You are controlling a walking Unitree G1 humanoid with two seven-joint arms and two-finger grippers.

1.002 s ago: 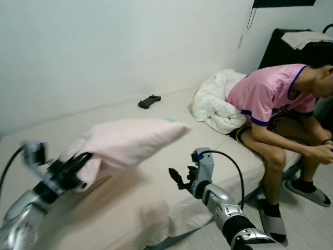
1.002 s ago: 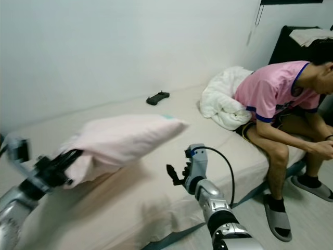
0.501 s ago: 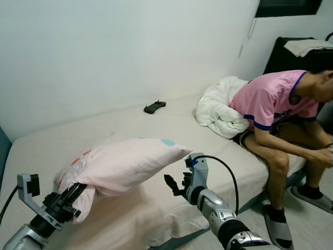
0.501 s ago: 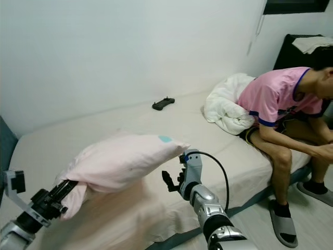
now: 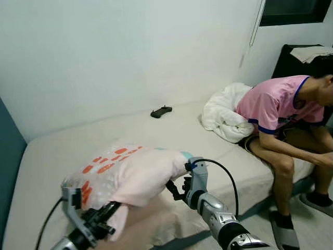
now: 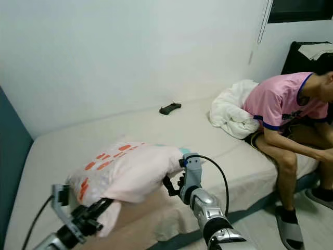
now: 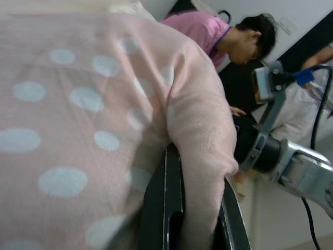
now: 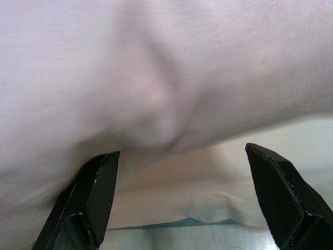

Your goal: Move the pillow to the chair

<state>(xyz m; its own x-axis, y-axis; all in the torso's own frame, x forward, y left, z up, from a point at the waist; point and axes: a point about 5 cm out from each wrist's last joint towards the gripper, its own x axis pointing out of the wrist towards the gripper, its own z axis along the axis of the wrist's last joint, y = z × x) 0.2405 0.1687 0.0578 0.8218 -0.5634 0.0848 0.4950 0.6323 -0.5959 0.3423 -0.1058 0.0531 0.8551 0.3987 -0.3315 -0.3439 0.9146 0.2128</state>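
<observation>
Left gripper clenched on the pillow, raised off the bed.
Right gripper, fingers spread, reaches under the pillow's far corner. Beyond the pillow sit a controller, a crumpled blanket and a seated person. Since a second ago the left arm has drawn low and the pillow's orange-patterned side has come into sight.

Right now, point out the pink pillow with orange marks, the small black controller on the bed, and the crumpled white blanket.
pink pillow [image 5: 130, 174], left eye view, middle of its top.
black controller [image 5: 161, 111], left eye view, its centre.
white blanket [image 5: 223, 117], left eye view, middle folds.
</observation>
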